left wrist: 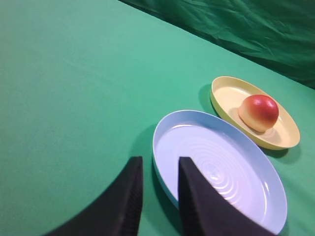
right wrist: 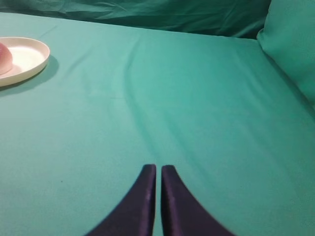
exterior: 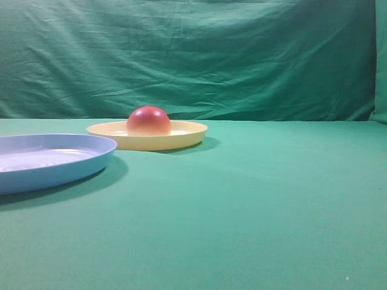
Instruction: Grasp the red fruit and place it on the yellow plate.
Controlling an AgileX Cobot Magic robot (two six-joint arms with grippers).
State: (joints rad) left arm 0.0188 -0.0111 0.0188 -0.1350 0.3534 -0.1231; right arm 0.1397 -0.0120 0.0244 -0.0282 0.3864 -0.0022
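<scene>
The red fruit rests on the yellow plate, left of centre at the back of the green table. The left wrist view shows the same red fruit on the yellow plate, well beyond my left gripper. That gripper hangs open and empty over the near rim of a light-blue plate. My right gripper is shut on nothing over bare cloth, far to the right of the yellow plate. Only an edge of the red fruit shows there. Neither gripper appears in the exterior high view.
A light-blue plate sits at the front left, beside the yellow one; it holds nothing. Green cloth covers the table, and a green curtain hangs behind and folds in at the right.
</scene>
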